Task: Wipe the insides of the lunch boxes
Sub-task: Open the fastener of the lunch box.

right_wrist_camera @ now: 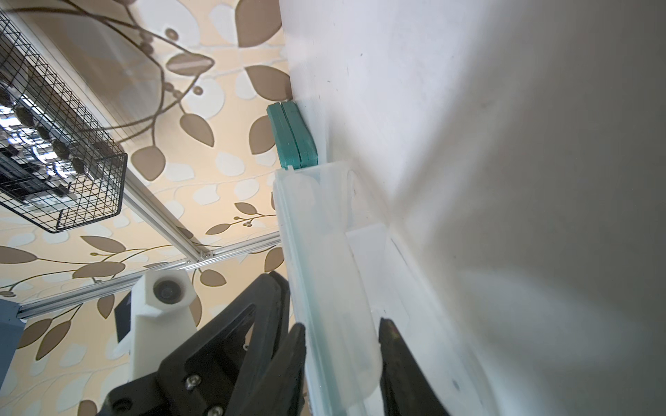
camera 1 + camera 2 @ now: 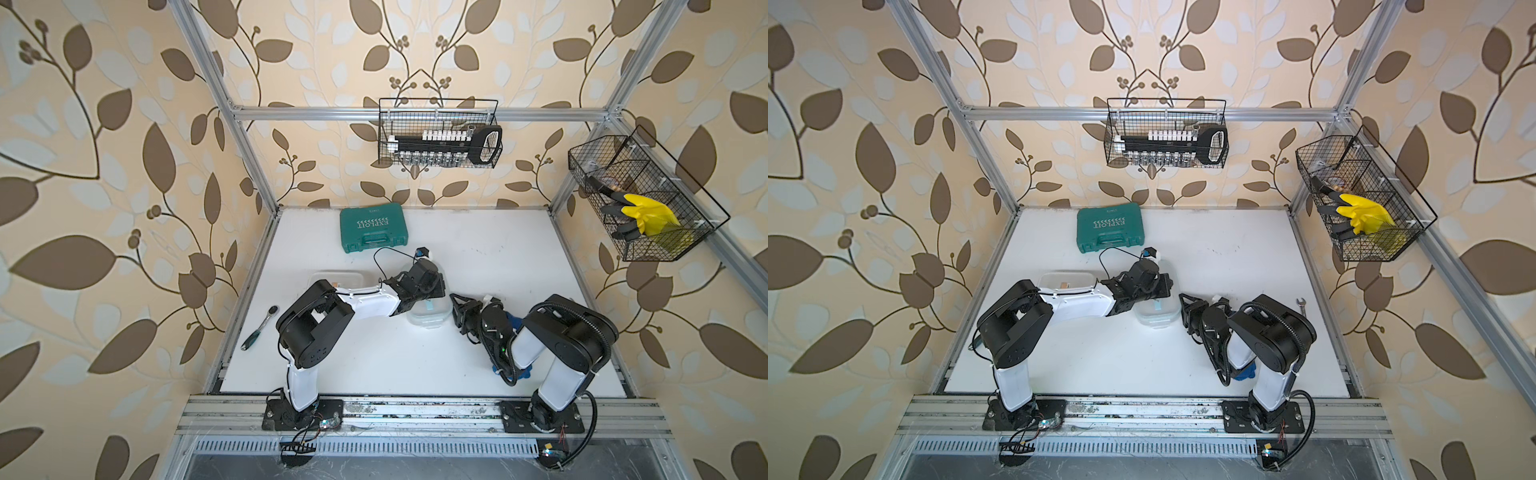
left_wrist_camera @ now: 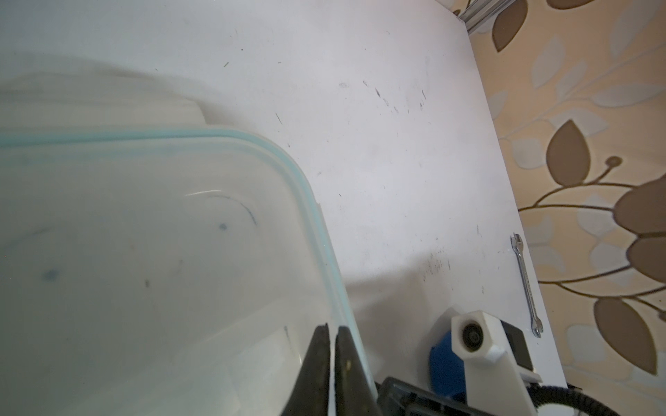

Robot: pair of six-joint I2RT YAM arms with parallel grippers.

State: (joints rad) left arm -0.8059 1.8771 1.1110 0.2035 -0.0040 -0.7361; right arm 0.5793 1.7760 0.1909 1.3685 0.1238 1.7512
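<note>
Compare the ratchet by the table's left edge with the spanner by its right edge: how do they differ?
The ratchet has a dark green grip and a round head; the spanner is bare metal, open at both ends. The ratchet looks thicker, the spanner slimmer. Both lie flat on the white table.

Teal case (image 2: 372, 227) lid: "EXPLOIT", upside down.
</note>
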